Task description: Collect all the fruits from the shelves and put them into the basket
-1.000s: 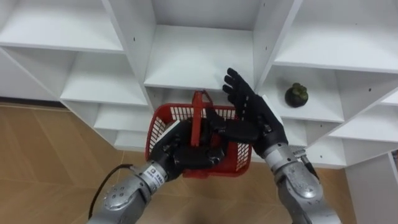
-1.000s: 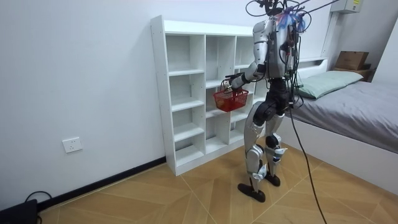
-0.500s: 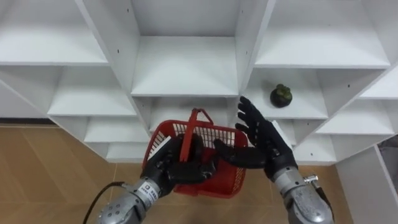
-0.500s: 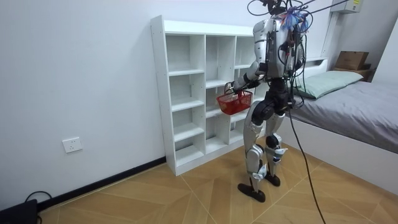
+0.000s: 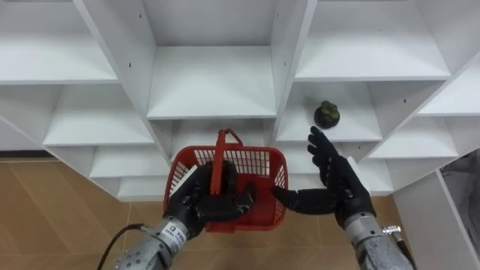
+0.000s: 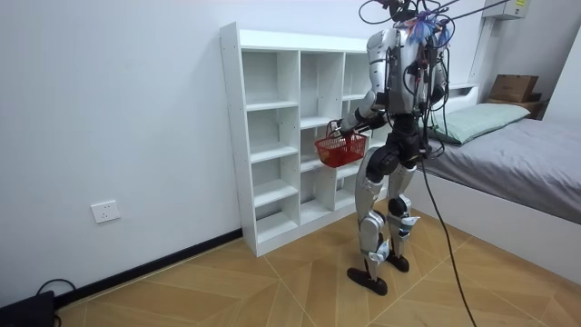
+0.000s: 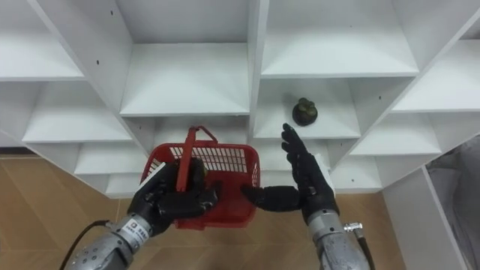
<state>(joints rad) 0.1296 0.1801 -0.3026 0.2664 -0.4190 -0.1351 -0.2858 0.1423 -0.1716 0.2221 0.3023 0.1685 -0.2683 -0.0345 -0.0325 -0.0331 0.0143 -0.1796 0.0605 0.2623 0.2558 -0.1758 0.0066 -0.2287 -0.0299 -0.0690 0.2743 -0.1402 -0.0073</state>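
Nearest in, at 7 o'clock, the left hand (image 5: 214, 202) has its fingers curled round the foot of the handle on the red basket (image 5: 251, 159), holding it out at waist height. The hand hides much of the basket's inside, so what it holds so far I cannot tell. Just beside it, at 4 o'clock, the right hand (image 5: 339, 187) is empty, with fingers straight and spread and the thumb stretched toward the basket's wall.

Beyond the fingertips, between 2 and 3 o'clock, one dark round fruit (image 5: 326, 114) sits alone on a shelf (image 5: 352, 131) of the white closet (image 5: 210, 90), in the compartment right of the middle column. It is near the hand but not touching.

In the room view the robot stands upright, facing the closet.

This looks like the reach for a fruit. The next move calls for the right hand to go forward into that compartment, close round the fruit without rolling it backward, then carry it over the basket's rim and let go.
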